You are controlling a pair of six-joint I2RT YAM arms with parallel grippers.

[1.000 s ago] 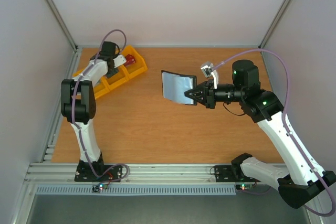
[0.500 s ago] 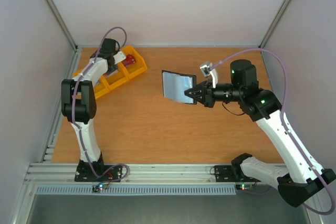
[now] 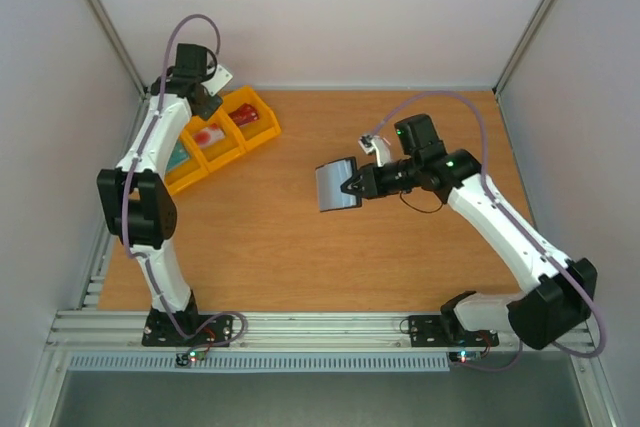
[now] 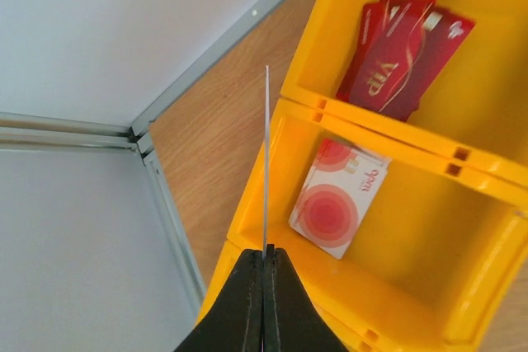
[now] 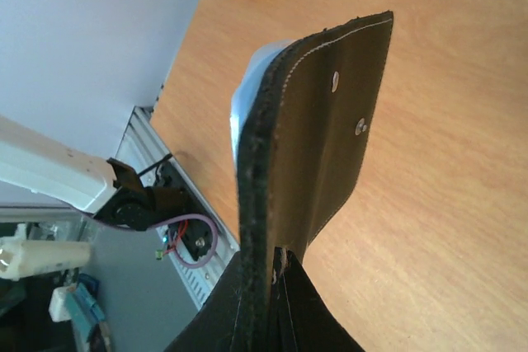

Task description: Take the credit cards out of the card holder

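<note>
We see the card holder [image 3: 336,186] over the mid-table, a bit R of centre, held by the right gripper [image 3: 352,185], whose fingers are pinched tight on its lower edge. It's a small black bifold, open approx. like a book. Outside is matte black leather w/ a rough, fuzzy cut edge, pale stitching along the border & two small metal studs [image 5: 334,82]. Inside lining is smooth pale grey-blue, slightly shiny. Whether it touches the table [image 3: 300,257] we can't tell.

The left gripper [image 4: 264,255] is closed on one card [image 4: 266,162]. It's thin rigid plastic seen edge-on, so just a pale line standing straight out from the fingertips, and its face doesn't show. It hangs above the yellow bin [image 4: 388,133] at the far L corner of the table.

Bin = glossy moulded plastic, boxy compartments w/ slotted dividers. One compartment holds a fanned stack of red cards [image 4: 404,63], glossy, w/ gold "VIP" script. The next holds a white card [image 4: 338,204] w/ red concentric circles & rounded corners, lying flat. Table is orange-brown wood-grain laminate.
</note>
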